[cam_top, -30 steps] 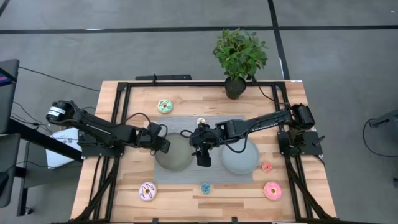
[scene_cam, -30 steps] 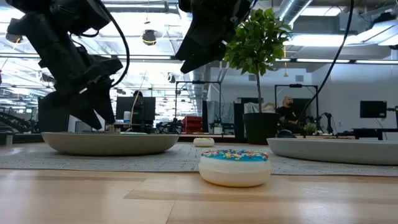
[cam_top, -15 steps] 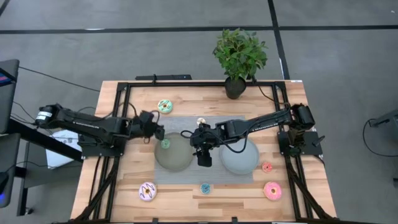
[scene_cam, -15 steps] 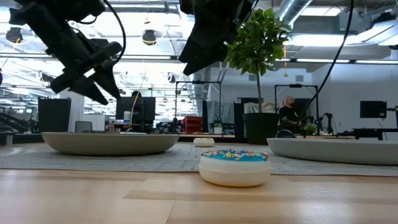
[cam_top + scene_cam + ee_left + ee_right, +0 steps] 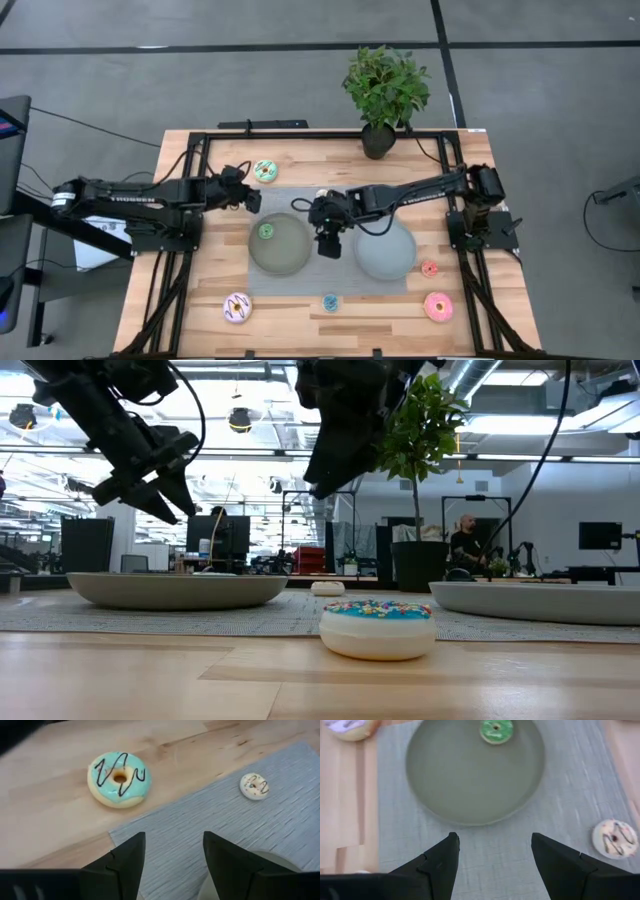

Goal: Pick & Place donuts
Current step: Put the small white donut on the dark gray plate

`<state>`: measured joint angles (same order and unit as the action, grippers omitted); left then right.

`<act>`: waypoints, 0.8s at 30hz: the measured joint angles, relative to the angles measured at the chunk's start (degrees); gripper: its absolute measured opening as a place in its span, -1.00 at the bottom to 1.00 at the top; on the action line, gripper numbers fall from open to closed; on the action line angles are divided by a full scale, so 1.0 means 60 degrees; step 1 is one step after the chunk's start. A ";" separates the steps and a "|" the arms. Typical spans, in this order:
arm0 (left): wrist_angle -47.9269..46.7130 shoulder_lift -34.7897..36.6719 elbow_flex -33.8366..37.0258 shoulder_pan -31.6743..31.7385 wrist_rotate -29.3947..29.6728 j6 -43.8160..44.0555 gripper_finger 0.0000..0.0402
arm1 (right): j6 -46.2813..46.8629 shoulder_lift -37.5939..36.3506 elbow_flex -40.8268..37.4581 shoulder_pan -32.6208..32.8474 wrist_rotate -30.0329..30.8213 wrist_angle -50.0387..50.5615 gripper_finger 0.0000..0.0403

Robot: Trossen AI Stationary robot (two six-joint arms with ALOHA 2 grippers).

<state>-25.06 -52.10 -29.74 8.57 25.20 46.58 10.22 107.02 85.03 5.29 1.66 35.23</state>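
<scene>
While the left hand (image 5: 247, 197), fingers spread and empty, hovers near the large mint-iced ring donut (image 5: 119, 779) on the wooden worktop (image 5: 300, 158), that light, stiff toy looks best pinched across its rim; the right hand (image 5: 327, 243) waits spread above the grey mat (image 5: 520, 850).

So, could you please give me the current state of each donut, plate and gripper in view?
small green donut: lying in the left plate
right plate: nothing seen in it
mint donut: on bare wood
tiny white donut: on the grey mat
blue donut: on wood, at the mat's near edge
left gripper: open, holding nothing
right gripper: open, holding nothing
</scene>
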 joint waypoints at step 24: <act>0.0018 0.0007 0.0000 0.0071 -0.2158 0.1190 -0.04 | 0.2047 0.0296 -0.0002 -0.2006 0.0479 0.0111 0.19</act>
<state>-24.95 -52.05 -29.74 8.99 12.25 53.71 22.50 108.80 85.02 -6.75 4.54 35.89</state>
